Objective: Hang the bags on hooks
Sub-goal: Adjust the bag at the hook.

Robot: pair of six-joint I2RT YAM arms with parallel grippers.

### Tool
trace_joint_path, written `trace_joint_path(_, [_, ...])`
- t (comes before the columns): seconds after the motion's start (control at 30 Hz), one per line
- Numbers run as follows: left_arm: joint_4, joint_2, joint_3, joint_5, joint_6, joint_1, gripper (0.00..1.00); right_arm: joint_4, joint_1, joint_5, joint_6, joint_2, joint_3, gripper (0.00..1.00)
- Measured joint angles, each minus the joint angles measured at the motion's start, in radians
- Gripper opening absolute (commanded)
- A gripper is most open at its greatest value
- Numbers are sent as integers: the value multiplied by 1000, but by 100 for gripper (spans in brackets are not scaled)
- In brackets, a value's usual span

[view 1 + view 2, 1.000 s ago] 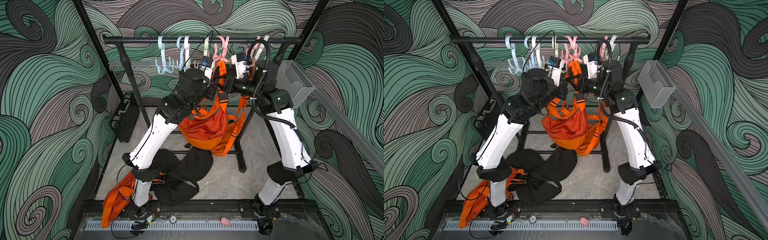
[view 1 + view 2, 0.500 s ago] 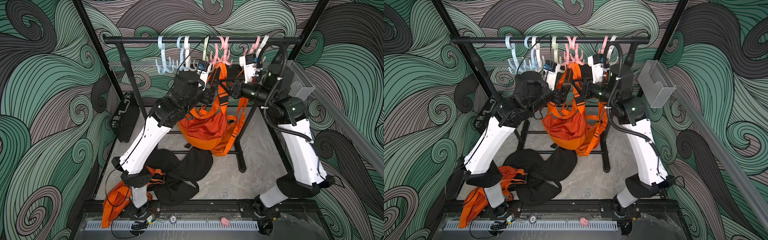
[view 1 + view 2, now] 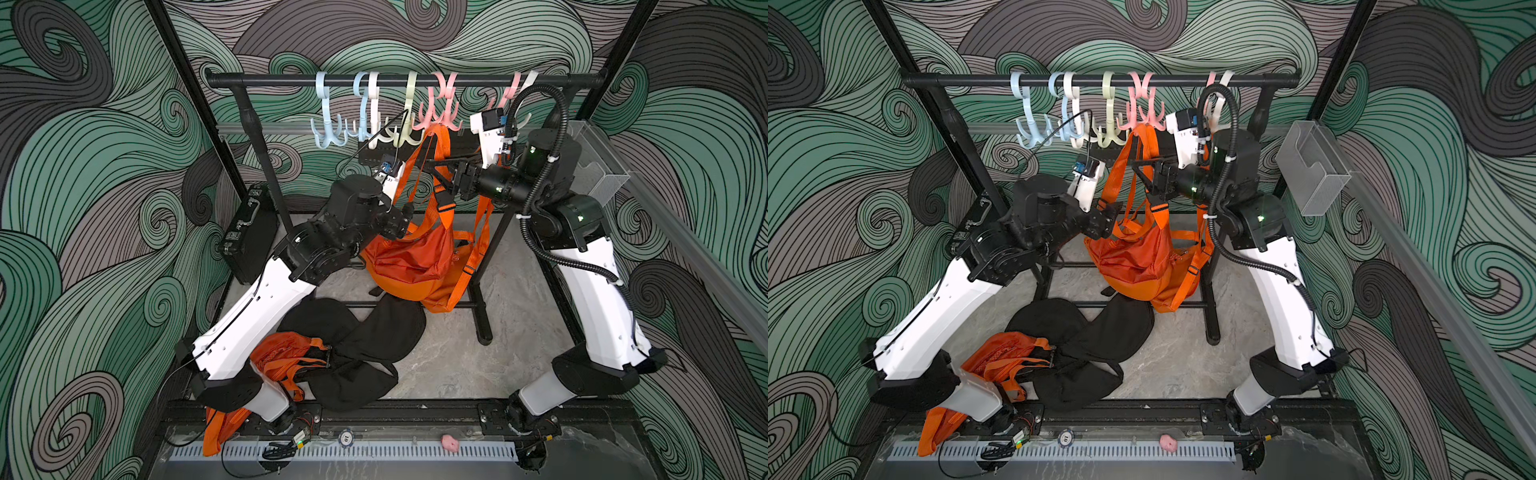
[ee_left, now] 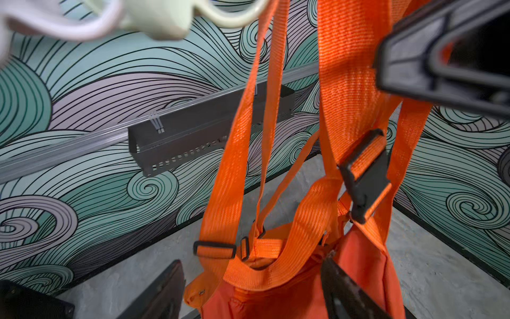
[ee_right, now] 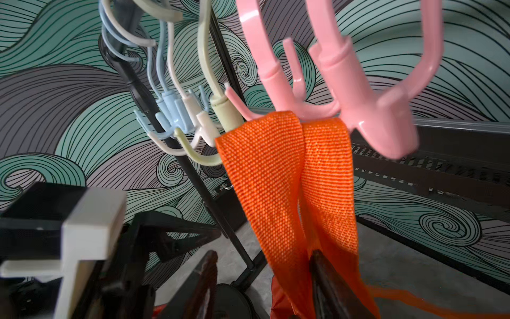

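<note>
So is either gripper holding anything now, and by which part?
Nothing looks gripped. The orange bag hangs by its strap from a pink hook; the left gripper is open beside it, and the right gripper has its jaws apart at the strap.

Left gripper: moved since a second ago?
Yes. The left gripper has dropped away from the black rail, from hook height down to beside the body of the orange bag.
</note>
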State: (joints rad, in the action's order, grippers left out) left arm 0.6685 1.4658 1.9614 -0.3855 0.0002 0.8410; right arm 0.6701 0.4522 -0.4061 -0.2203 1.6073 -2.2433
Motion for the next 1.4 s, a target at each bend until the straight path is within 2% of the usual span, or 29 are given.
trace_joint_path(0.1, [-44, -106, -103, -11, 9, 0, 81, 1, 4, 32, 22, 17, 0, 48])
trace_joint_path(0.23, [-87, -208, -191, -33, 20, 0, 81, 0, 5, 91, 48, 27, 11, 36])
trace_joint_path(0.33, [-112, -254, -241, -51, 34, 0, 81, -3, 6, 149, 65, 27, 34, 28])
trace_joint_path(0.53, [-120, -299, -314, -95, 57, 0, 81, -37, 9, 232, 93, 26, 90, 6])
trace_joint_path(0.63, [-124, -313, -336, -110, 64, 0, 81, -47, 11, 259, 101, 23, 101, 0])
trace_joint_path(0.97, [-139, -327, -347, -132, 87, 0, 81, -58, -5, 339, 134, -45, 174, 0])
trace_joint_path(1.4, [-151, -333, -348, -133, 98, 0, 81, -32, -142, 392, 134, -165, 270, 0])
